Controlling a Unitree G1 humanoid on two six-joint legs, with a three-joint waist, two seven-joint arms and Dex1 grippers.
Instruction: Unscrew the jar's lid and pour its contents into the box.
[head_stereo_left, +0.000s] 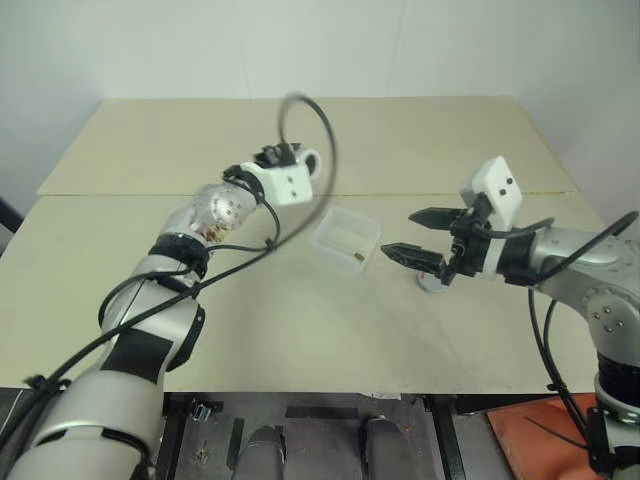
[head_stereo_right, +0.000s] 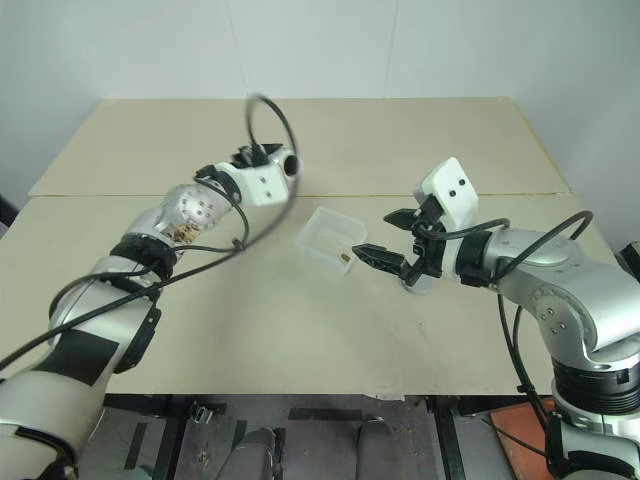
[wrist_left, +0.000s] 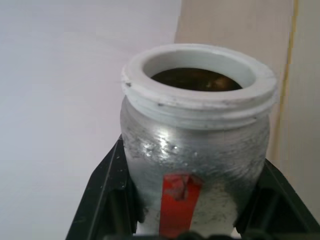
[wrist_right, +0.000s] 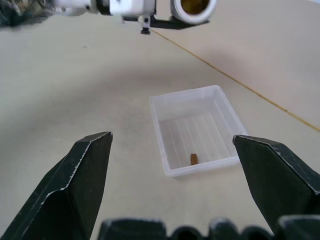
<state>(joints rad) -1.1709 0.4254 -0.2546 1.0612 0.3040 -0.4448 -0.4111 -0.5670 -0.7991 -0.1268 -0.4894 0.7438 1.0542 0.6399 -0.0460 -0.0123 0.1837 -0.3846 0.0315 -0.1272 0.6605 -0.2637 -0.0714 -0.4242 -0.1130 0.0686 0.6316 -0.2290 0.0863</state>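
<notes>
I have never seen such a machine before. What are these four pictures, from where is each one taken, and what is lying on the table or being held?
This is a humanoid robot with two arms. Two pictures come from cameras on its head, looking down over a beige table. The other two come from cameras on its wrists. The left end effector is shut on a small silvery jar, which has no lid and lies tipped on its side above the table. The right end effector is open and holds nothing. On the table is a small plastic box with a little brown bit inside. A grey lid lies under the right end effector.
</notes>
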